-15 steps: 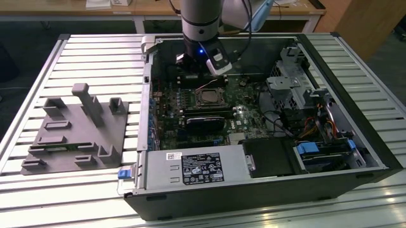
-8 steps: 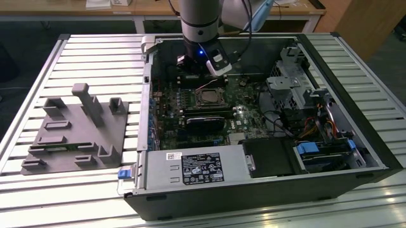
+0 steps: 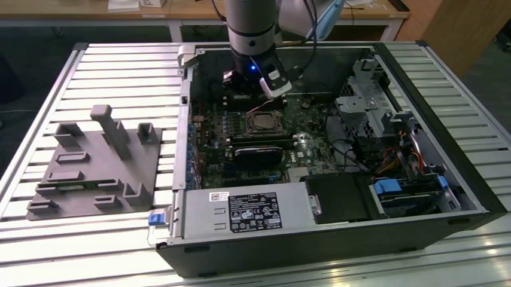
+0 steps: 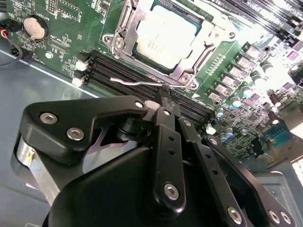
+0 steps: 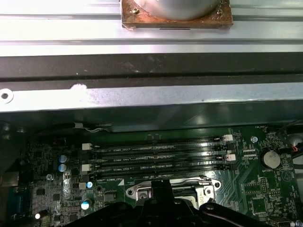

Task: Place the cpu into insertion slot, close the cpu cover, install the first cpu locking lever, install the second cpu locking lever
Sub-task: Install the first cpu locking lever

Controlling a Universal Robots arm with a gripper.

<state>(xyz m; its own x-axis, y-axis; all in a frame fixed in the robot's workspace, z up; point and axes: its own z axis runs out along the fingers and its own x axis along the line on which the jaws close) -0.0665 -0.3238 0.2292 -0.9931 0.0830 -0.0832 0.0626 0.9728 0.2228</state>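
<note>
With the arm lowered into the open computer case (image 3: 319, 239), the work stands at the lever stage, judged from how the parts lie. Outermost on the exterior view's left, a grey fixture block (image 3: 96, 161) rests on the slatted table (image 3: 80, 251), well apart from the jaws and with nothing of the task visible on it. In the second wrist view the gripper (image 4: 164, 90) has its two black fingers drawn together to a narrow tip, with no visible gap and no sizeable part between them. Directly at that tip runs a thin silvery locking lever (image 4: 135, 81), which stands raised, angled away from the socket edge nearest the jaws. Its hooked free end projects over the black memory slots (image 4: 106, 71) to one side of the tip. Whether the tip touches the lever cannot be told, but the lever is not caught under its retaining tab. Just beyond the jaws the cpu (image 4: 165, 30) sits flat in its insertion slot, and the cpu cover (image 4: 127, 21) lies down around it, framing its metal top through the central window. Placement and cover closing therefore appear complete. The lever on the far side of the socket cannot be judged, so both lever steps should be treated as unconfirmed.
</note>
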